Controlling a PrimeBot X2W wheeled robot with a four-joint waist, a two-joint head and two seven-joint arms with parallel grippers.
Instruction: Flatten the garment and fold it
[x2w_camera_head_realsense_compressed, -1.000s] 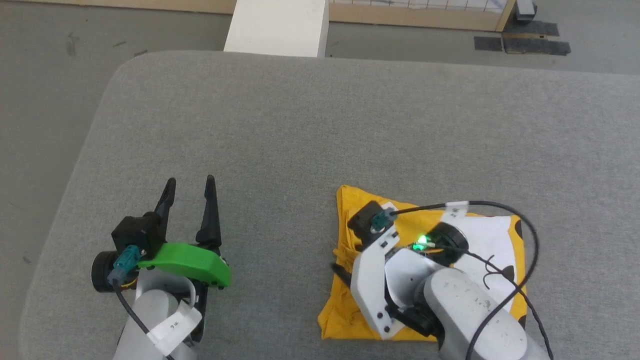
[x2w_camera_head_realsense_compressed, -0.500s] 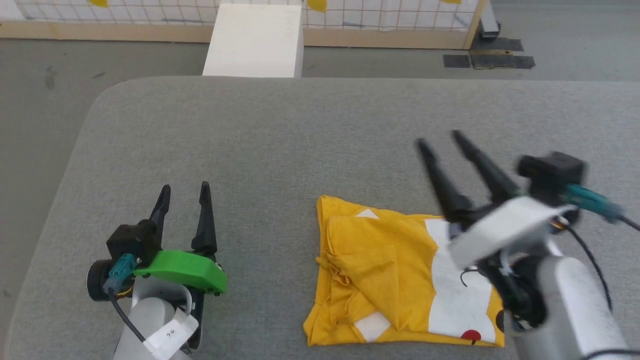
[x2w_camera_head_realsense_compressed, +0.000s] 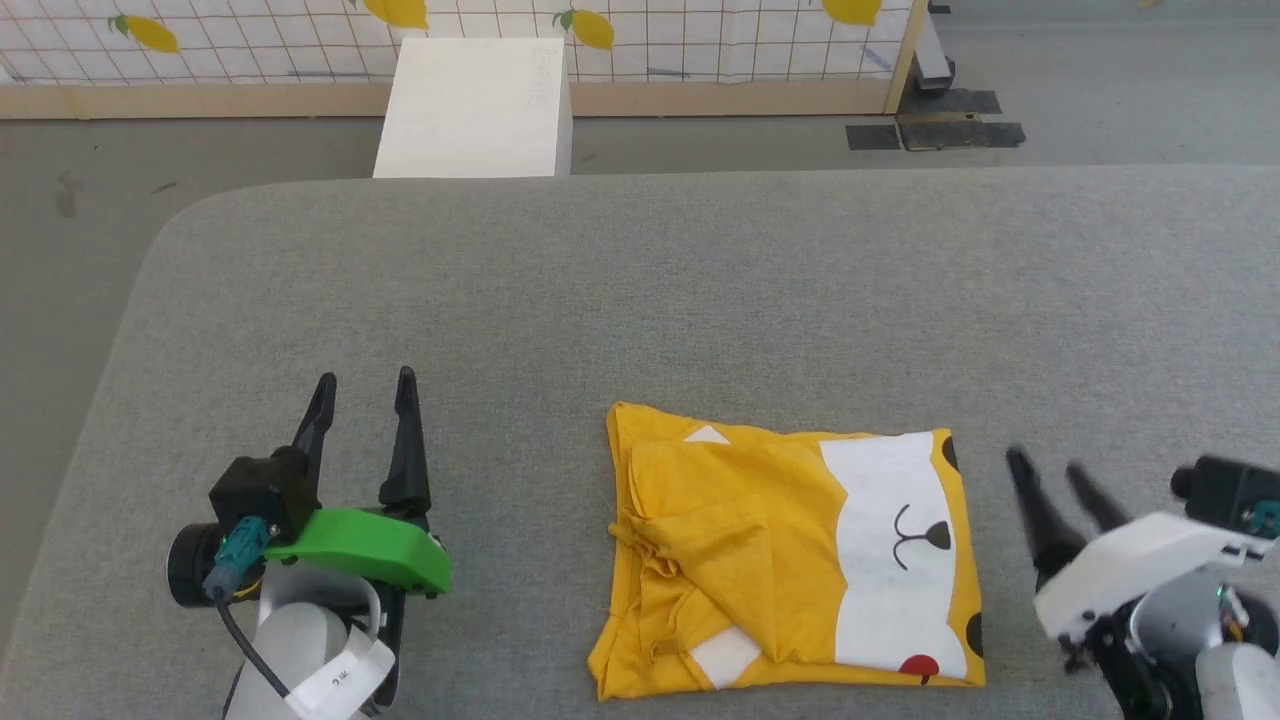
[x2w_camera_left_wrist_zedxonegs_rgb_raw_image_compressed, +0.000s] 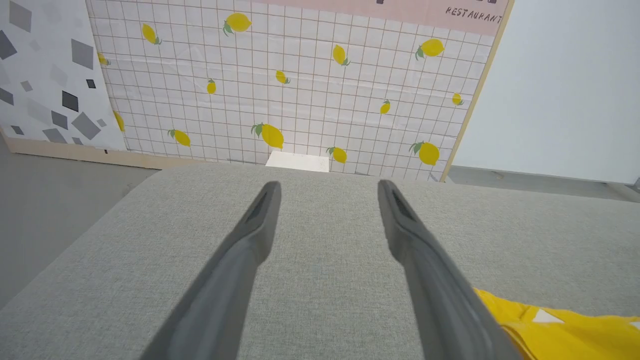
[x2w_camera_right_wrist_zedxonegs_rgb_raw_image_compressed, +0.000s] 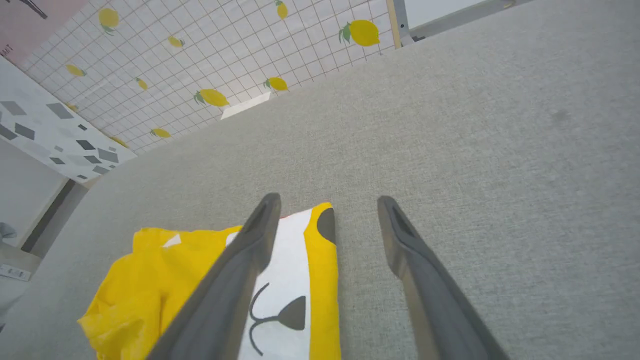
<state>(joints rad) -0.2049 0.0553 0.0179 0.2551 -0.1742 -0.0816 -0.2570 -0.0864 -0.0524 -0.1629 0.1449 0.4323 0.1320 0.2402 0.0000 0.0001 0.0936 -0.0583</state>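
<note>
folded garment (x2w_camera_head_realsense_compressed: 790, 560) on grey surface (x2w_camera_head_realsense_compressed: 640, 280) between left gripper (x2w_camera_head_realsense_compressed: 362, 385) and right gripper (x2w_camera_head_realsense_compressed: 1045, 465), both open, empty

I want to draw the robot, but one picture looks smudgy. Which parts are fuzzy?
Head view: the right tool is blurred, while the garment is sharp. Left wrist view: the near fingers look soft, but the lemon wall is crisp.

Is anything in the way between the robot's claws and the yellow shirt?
No, nothing I can see. There is just bare grey padded surface between the open left gripper and the garment. It is the same between the open right gripper and the garment. Neither gripper touches it.
</note>
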